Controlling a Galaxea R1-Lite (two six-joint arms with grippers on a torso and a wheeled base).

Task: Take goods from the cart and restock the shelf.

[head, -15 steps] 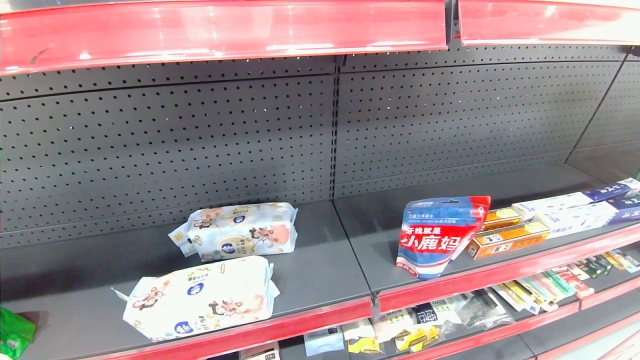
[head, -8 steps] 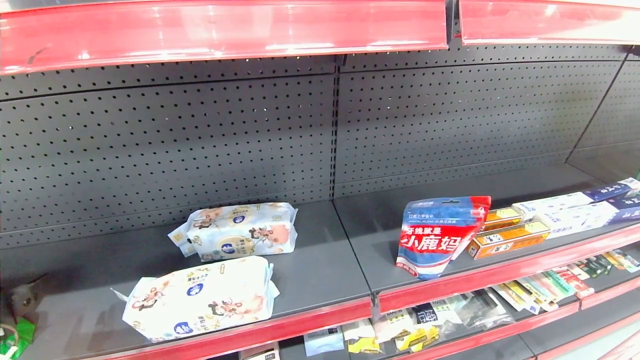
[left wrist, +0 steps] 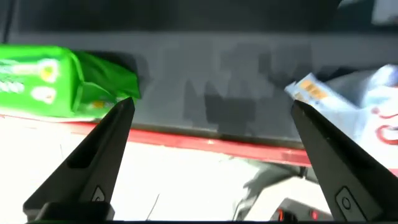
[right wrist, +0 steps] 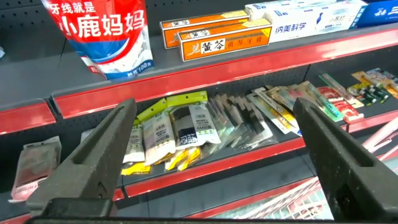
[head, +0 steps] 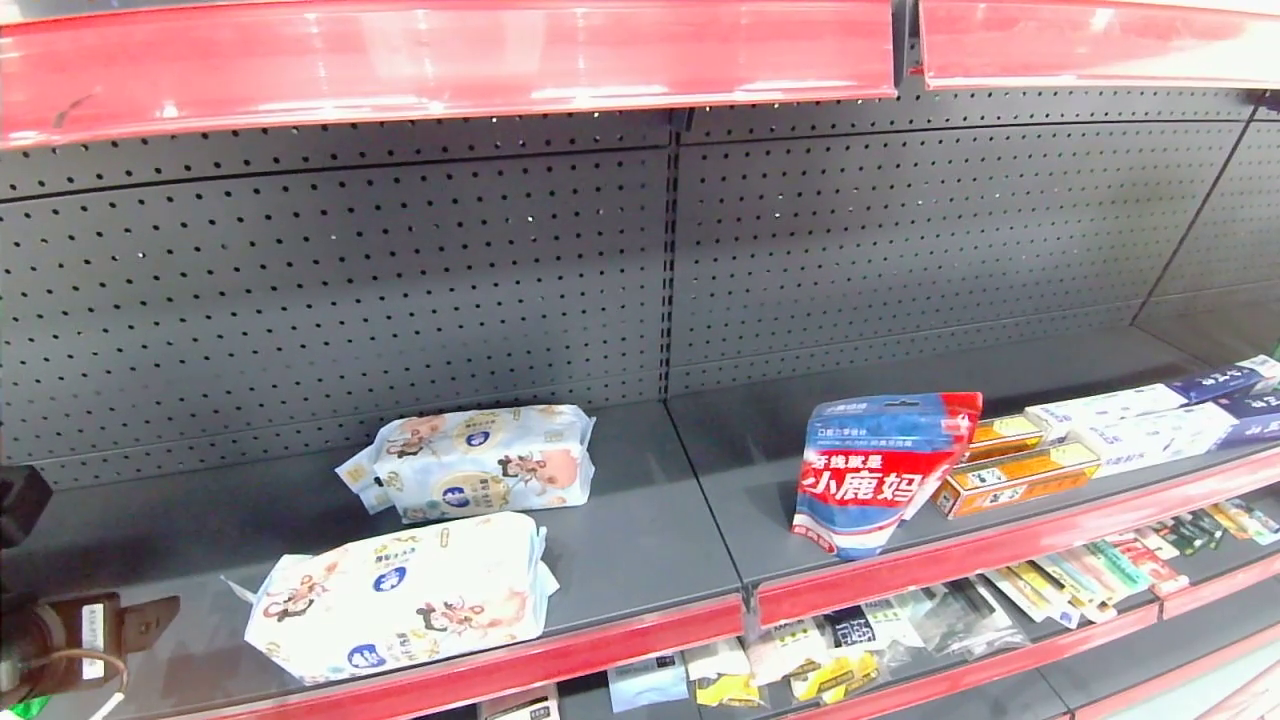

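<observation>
Shelf (head: 640,520), grey deck w/ red front rail, backed by pegboard (head: 400,280). Far L: green pk (left wrist: 62,81) is lying flat on the deck near the front rail, white label patches showing, print too blurred to read. L gripper (left wrist: 212,104) is hanging just behind the rail, between green pk and frt tissue pk (head: 400,595); fingers are spread wide, holding nothing. Frt tissue pk is lying flat near the rail, white wrap w/ cartoon figures and blue round badges; rear tissue pk (head: 480,460), same design, is sitting just behind it, apart from it. R bay: pouch (head: 880,470) is standing upright, tilting slightly, blue top, red band carrying large white characters. Orange cartons (head: 1015,478), two, are lying just beside the pouch; white cartons (head: 1130,425) and blue cartons (head: 1225,385) are running on to the R. R gripper (right wrist: 214,102) is facing the tier below the pouch, where hanging packets (right wrist: 180,127) are lying in a row; fingers are wide apart, empty.
</observation>
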